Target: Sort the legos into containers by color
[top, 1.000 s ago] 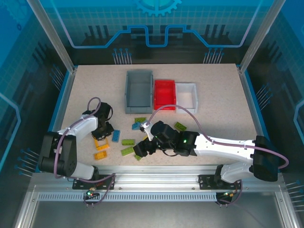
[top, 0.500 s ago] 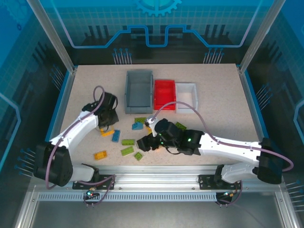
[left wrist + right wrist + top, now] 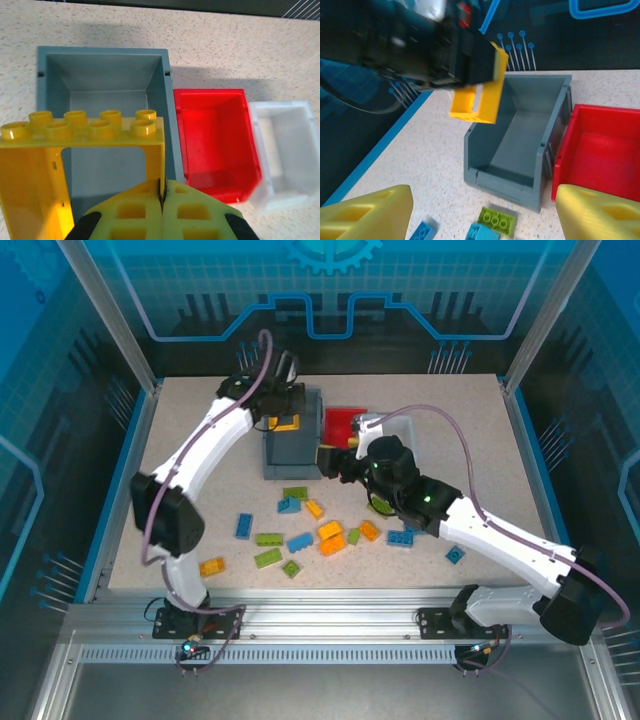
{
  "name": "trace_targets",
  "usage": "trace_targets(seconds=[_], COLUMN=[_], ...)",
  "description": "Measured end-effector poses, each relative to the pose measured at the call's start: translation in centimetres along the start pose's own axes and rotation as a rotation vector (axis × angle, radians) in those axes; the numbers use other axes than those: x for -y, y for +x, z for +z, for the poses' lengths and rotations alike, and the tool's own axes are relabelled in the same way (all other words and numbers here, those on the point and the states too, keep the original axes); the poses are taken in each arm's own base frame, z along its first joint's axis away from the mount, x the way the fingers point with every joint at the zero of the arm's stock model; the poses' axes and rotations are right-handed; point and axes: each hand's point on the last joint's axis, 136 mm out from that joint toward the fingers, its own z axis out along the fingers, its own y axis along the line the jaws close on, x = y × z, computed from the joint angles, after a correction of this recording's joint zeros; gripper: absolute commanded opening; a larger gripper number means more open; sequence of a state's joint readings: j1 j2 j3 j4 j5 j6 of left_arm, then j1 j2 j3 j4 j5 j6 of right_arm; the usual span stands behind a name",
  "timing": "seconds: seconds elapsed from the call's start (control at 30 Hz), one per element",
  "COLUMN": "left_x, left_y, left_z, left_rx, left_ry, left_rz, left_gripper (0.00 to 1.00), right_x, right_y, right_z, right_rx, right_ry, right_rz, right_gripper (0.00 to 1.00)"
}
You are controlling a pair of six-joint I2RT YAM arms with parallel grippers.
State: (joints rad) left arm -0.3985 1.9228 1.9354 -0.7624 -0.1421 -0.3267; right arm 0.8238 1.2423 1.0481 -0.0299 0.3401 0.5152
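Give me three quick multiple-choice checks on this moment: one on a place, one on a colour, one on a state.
1. Where is the brick that the left gripper holds?
A. Lying on the table
B. Above the gray bin
C. Inside the white bin

2. What colour is that brick?
A. Blue
B. Lime green
C. Yellow

3. How is the right gripper?
A. Open, nothing between its fingers
B. Shut tight, empty
C. Clamped on a bin's rim

Answers: 1 B, the left wrist view looks past the brick into the gray bin; 2 C, its studs and body are yellow; 3 A, its fingers stand wide apart in the right wrist view.
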Motion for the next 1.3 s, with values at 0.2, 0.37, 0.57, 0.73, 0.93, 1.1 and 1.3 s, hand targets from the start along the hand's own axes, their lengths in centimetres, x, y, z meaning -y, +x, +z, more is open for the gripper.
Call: trace_targets(seconds=[0.2, 0.37, 0.57, 0.73, 0.93, 1.1, 1.3], left_x=[-1.0, -2.5, -3.7, -4.8, -5.8, -6.1, -5.9], left_y=[1.5, 2.7, 3.0, 4.0, 4.4, 4.6, 3.8], left_z=[7.4, 10.7, 12.9, 14.6, 15.9, 16.4, 16.1], left_rx=[-0.099, -0.148, -0.158, -0.176, -0.183, -0.182, -0.164], left_ry=[-0.054, -0.09, -0.14, -0.184, -0.227, -0.244, -0.245], left_rz=[0.035, 0.03, 0.034, 0.051, 0.072, 0.075, 0.089], left_gripper=[0.0, 0.0, 0.0, 0.0, 0.0, 0.07, 0.36], right_x=[1.2, 1.7, 2.1, 2.4, 2.5, 2.1, 1.5], right_y=[-1.2, -1.4, -0.6, 0.6, 2.3, 2.6, 2.5], right_z=[0.6, 0.7, 0.9, 1.1, 1.4, 1.4, 1.2], right_rx=[0.023, 0.023, 0.001, -0.027, -0.059, -0.063, -0.067], right_ry=[0.031, 0.037, 0.037, 0.035, 0.01, -0.019, -0.052], right_rz=[0.011, 0.02, 0.033, 0.033, 0.032, 0.035, 0.04], right_gripper=[0.77, 0.77, 0.77, 0.78, 0.79, 0.8, 0.81])
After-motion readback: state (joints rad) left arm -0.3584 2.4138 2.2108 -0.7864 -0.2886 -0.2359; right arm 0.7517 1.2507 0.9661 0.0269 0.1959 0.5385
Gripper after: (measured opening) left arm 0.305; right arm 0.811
